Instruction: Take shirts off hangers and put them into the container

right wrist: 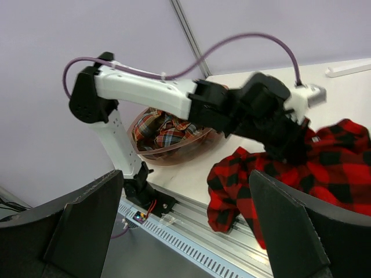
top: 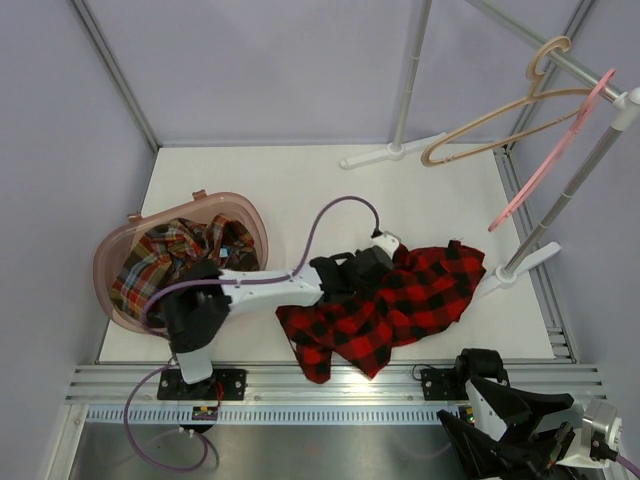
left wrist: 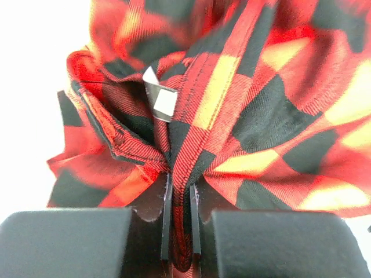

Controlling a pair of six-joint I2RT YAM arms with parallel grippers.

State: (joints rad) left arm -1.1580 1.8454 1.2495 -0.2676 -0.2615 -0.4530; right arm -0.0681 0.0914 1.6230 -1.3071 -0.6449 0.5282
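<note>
Two shirts: the multicolour plaid shirt [top: 175, 255] lies in the container [top: 250, 215]; the red-and-black shirt [top: 400, 300] sprawls just right of it, a fold pinched in the left gripper [left wrist: 179, 231]. Its white tag [left wrist: 162, 98] is unreadable. Two hangers, beige hanger [top: 536, 68] and pink hanger [top: 550, 150], hang far right. Right gripper [right wrist: 185, 208] gapes wide.

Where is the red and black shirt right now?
In the top view, the red-and-black shirt lies crumpled on the table, right of the basin, a fold pinched by the left gripper.
</note>
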